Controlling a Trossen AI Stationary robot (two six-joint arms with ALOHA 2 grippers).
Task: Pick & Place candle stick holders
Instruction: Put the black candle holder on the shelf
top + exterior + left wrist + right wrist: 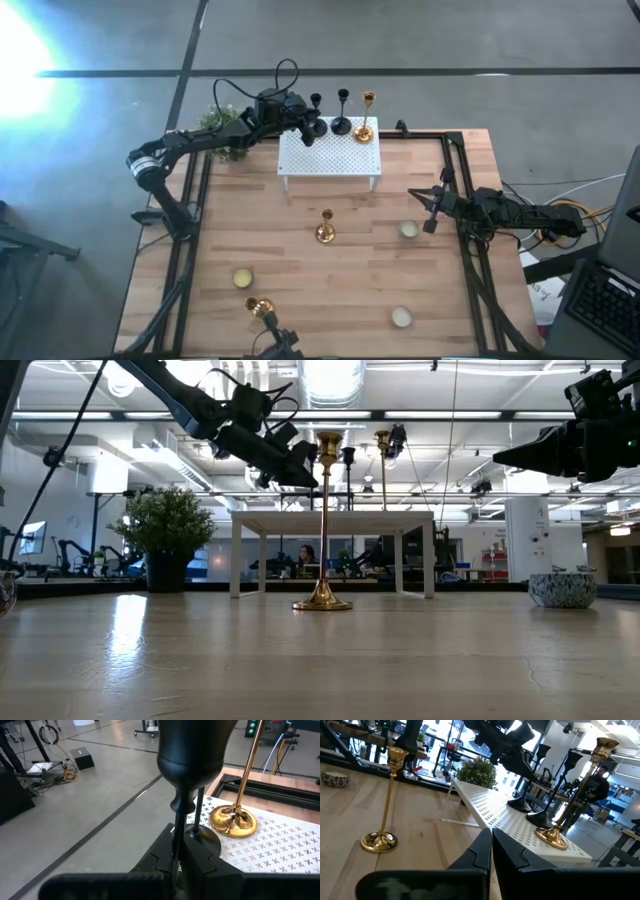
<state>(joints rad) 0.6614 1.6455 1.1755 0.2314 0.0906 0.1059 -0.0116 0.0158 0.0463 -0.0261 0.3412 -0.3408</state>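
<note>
The left gripper (312,130) hovered over the far left corner of the white rack (330,160), its jaws clamped on the stem of a black candle holder (192,767), apparently holding it upright so the base could meet the rack squarely. Whether that base touched the rack could not be told, since the jaws hid it in the left wrist view. On the rack beside it stood a second black holder (342,112) and a gold holder (365,118), lined along the far edge, probably the row being filled. Another gold holder (325,229) stood on the surface just in front of the rack, and one more (261,308) farther forward, half hidden behind the camera mount. The right gripper (431,212) waited to the right of the rack, jaws shut and holding nothing.
</note>
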